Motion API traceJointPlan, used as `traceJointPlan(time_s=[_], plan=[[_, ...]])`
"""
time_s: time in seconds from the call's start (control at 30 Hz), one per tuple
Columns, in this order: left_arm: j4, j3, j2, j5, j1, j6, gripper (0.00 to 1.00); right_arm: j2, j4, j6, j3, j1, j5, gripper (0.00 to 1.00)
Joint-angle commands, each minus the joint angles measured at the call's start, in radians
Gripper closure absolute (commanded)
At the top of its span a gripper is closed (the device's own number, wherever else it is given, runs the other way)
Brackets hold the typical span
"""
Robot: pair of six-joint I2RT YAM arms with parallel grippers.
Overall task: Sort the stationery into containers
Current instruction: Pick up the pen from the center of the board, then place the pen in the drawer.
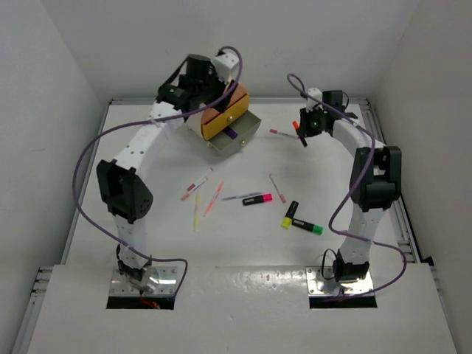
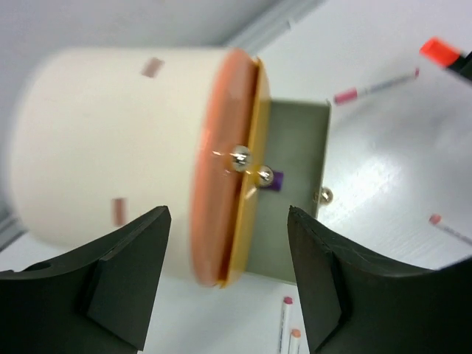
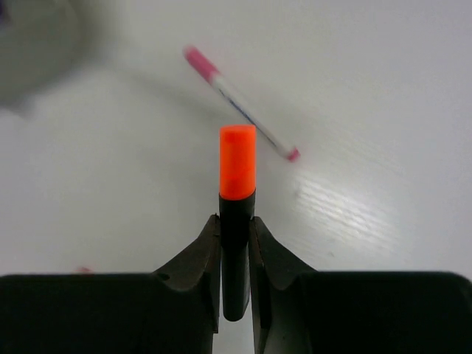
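Observation:
A cream-white round cabinet (image 1: pixel 221 110) lies tilted at the back, showing its pink-peach drawer front (image 2: pixel 221 169) and yellow-orange drawer front (image 2: pixel 249 199). A grey drawer (image 2: pixel 295 214) stands pulled out with something purple (image 2: pixel 270 178) inside. My left gripper (image 2: pixel 228 280) hangs open just above the drawer fronts, holding nothing. My right gripper (image 3: pixel 236 228) is shut on a black highlighter with an orange cap (image 3: pixel 237 162), off the table at the back right. Below it lies a thin pink-capped pen (image 3: pixel 240 103). Several pens and highlighters (image 1: pixel 258 199) lie mid-table.
Mid-table lie a yellow-capped highlighter (image 1: pixel 289 215), a green-capped one (image 1: pixel 307 227), thin pens (image 1: pixel 196 186) on the left and a pink pen (image 1: pixel 277 188). Purple cables loop from both arms. White walls close the table at the back and sides.

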Motion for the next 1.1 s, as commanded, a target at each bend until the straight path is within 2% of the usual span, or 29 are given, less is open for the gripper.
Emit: traceJointPlan(time_s=[0.0, 0.13, 0.17, 0.2, 0.27, 0.5, 0.7, 0.8, 0.83, 0.87, 0.9, 0.93, 1.07], plan=[[0.098, 0.000, -0.158, 0.079, 0.026, -0.071, 0.29, -0.092, 0.079, 0.335, 0.091, 0.033, -0.165, 1.00], [0.091, -0.034, -0.198, 0.144, 0.067, -0.100, 0.29, -0.097, 0.215, 0.695, 0.042, 0.068, -0.204, 1.00], [0.088, -0.052, -0.207, 0.153, 0.073, -0.105, 0.29, -0.093, 0.257, 0.898, 0.028, 0.073, -0.204, 1.00], [0.089, -0.063, -0.215, 0.174, 0.081, -0.115, 0.29, -0.086, 0.344, 0.987, 0.003, 0.073, -0.207, 1.00], [0.091, -0.083, -0.224, 0.202, 0.104, -0.134, 0.29, -0.069, 0.403, 1.200, -0.011, 0.100, -0.172, 1.00], [0.083, -0.085, -0.239, 0.256, 0.136, -0.163, 0.28, 0.014, 0.242, 1.371, 0.130, 0.205, -0.017, 1.00], [0.077, -0.100, -0.253, 0.259, 0.149, -0.166, 0.28, 0.071, 0.233, 1.431, 0.186, 0.252, 0.023, 1.00], [0.077, -0.109, -0.256, 0.265, 0.155, -0.165, 0.28, 0.094, 0.222, 1.436, 0.207, 0.263, 0.029, 0.94], [0.074, -0.114, -0.259, 0.267, 0.156, -0.165, 0.28, 0.101, 0.223, 1.437, 0.210, 0.265, 0.031, 0.86], [0.072, -0.117, -0.259, 0.271, 0.156, -0.165, 0.19, 0.103, 0.222, 1.440, 0.210, 0.266, 0.029, 0.79], [0.072, -0.125, -0.259, 0.280, 0.156, -0.165, 0.18, 0.104, 0.226, 1.445, 0.210, 0.266, 0.028, 0.72], [0.069, -0.135, -0.262, 0.291, 0.156, -0.165, 0.11, 0.106, 0.228, 1.448, 0.210, 0.269, 0.028, 0.58], [0.084, -0.192, -0.282, 0.293, 0.158, -0.166, 0.10, 0.104, 0.234, 1.453, 0.207, 0.274, 0.016, 0.38]])
